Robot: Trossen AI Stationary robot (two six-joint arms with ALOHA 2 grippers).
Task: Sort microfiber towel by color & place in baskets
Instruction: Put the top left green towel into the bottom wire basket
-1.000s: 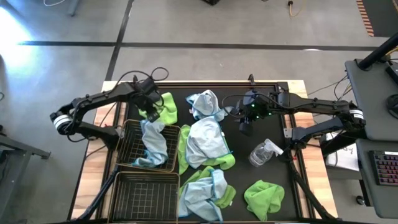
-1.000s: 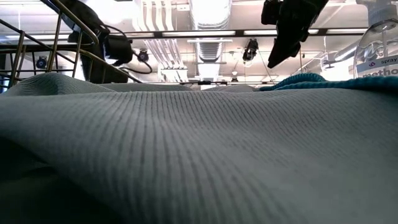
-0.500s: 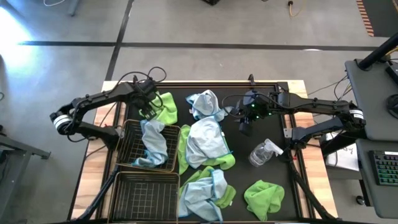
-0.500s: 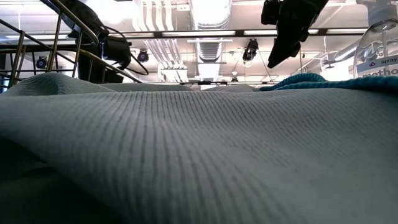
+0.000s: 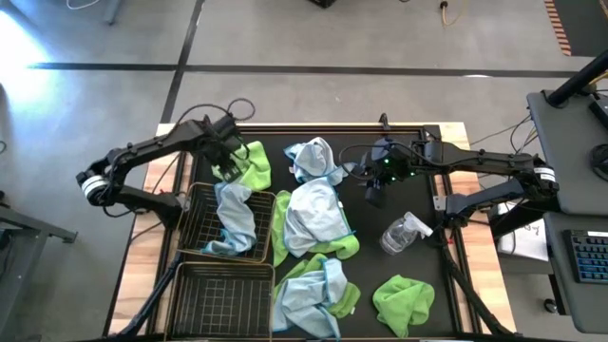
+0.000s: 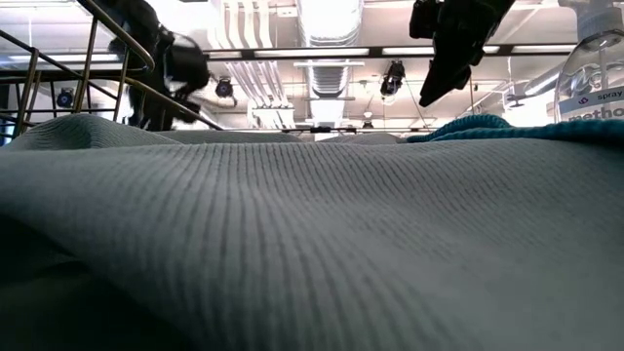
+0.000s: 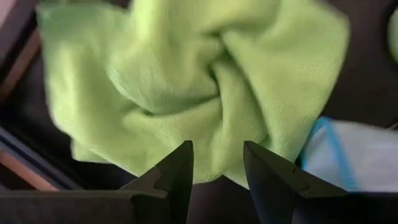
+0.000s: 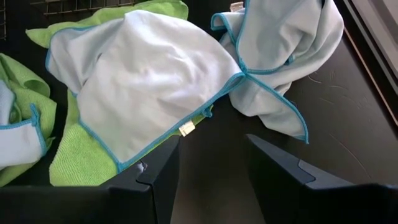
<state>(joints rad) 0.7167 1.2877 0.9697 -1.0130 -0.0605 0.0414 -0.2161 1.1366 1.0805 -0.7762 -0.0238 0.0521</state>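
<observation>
Microfiber towel, a soft lime green cloth (image 7: 205, 87), lies bunched at the table's far left, just under the left gripper (image 7: 217, 165), whose fingers are spread with nothing between them. It may snag the pale blue cloth (image 7: 348, 155) too. The right gripper (image 8: 208, 158) waits, fingers apart, near the middle.

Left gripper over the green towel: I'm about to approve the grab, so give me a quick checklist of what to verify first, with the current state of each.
1. Left gripper open: ok, a clear gap shows between its fingers.
2. Target under it: ok, the green towel fills the left wrist view, just ahead of the fingertips.
3. Fingers touching the towel: cannot tell; height above it is unclear.
4. Stray cloth in the bite: ok, the pale blue towel lies off to one side of the fingers.
5. Basket for green free: ok, the near basket holds no cloth; the far basket holds a pale blue one.
6. Right gripper clear: ok, open, waiting over the mat apart from the left arm.
</observation>
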